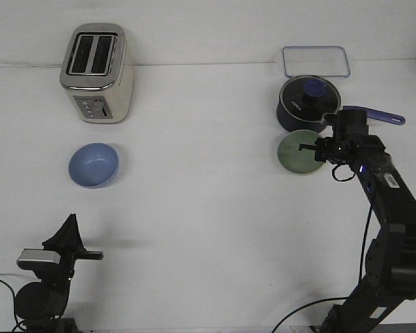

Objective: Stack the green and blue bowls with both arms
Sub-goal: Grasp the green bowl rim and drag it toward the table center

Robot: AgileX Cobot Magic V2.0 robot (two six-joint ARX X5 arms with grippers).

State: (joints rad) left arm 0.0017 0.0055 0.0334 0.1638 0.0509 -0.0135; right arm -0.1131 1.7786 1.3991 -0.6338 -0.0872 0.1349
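Left slim black jointed arm (45, 277) sat folded low at the near left corner of the table, its small black gripper (90, 255) pointing rightward well above the surface; whether its fingers were parted could not be resolved. Right slim black jointed arm (392, 229) rose from the near right corner and reached forward and leftward, cables looped at the wrist. Its small black gripper (307, 148) was tilted, thin fingers pointing mostly down; their spacing was unclear.
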